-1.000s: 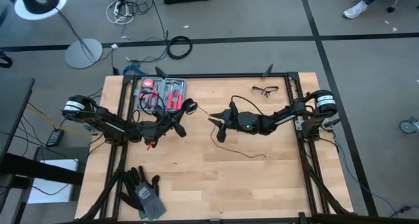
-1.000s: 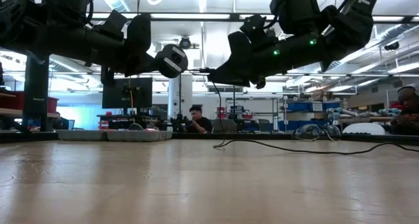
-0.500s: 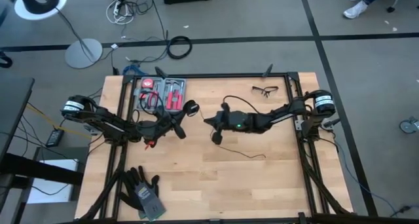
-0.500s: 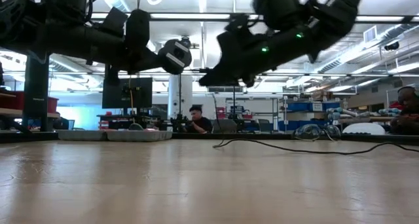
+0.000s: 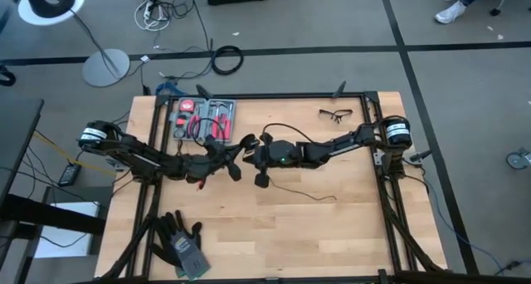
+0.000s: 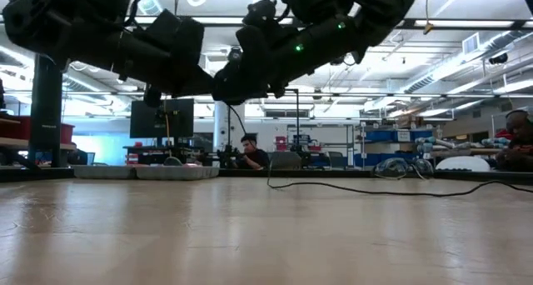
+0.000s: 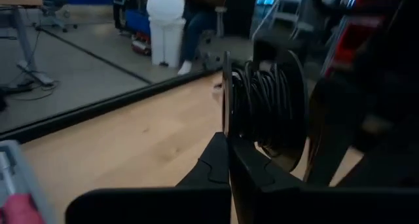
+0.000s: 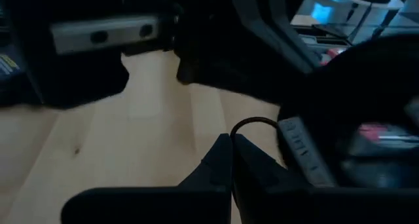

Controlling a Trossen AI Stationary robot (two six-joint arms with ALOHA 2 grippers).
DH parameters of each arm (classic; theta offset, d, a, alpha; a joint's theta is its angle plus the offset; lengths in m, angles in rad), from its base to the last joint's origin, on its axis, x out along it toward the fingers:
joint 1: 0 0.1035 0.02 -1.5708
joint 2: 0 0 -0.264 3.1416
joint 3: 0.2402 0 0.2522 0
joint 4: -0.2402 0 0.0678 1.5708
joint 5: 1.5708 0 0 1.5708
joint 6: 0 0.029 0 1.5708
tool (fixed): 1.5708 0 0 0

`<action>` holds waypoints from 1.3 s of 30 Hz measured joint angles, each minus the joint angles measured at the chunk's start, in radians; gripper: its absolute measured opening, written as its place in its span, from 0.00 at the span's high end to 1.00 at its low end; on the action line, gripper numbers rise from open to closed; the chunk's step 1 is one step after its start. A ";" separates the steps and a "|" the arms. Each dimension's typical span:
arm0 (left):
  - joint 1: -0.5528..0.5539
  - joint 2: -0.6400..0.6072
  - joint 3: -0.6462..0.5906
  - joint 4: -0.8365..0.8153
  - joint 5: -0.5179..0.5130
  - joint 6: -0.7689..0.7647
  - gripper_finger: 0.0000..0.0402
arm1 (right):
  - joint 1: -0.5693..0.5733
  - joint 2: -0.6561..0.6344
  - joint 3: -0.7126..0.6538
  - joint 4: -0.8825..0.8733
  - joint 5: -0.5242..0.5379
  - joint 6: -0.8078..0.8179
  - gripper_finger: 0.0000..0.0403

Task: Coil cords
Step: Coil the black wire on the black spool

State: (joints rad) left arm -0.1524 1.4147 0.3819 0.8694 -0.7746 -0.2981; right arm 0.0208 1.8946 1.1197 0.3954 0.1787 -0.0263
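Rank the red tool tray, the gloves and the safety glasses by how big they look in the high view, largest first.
1. Red tool tray, at the table's far left edge.
2. Gloves, near the front left corner. They cover nearly as much area as the tray, so this order is unsure.
3. Safety glasses, clearly smallest.

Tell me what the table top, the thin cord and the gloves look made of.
Table top: pale wood planks with a smooth, faintly glossy finish; seams and grain show. Cord: thin black flexible line, likely rubber- or plastic-sheathed wire, as it lies in loose curves. Gloves: dark knit fabric, probably with coated palms; the coating is hard to confirm.
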 joint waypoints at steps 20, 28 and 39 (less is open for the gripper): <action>0.000 0.000 0.017 -0.237 0.097 -0.041 1.00 | -0.048 -0.108 0.006 -0.197 -0.003 0.003 0.94; 0.000 0.000 0.017 -0.248 0.098 -0.055 1.00 | -0.063 -0.157 0.005 -0.336 0.076 -0.004 0.91; -0.026 0.000 0.016 -0.188 0.155 -0.023 1.00 | -0.075 -0.217 -0.057 -0.513 0.110 0.014 0.91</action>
State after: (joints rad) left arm -0.1782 1.4143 0.3983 0.6817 -0.6196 -0.3211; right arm -0.0546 1.6772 1.0624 -0.1181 0.2885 -0.0124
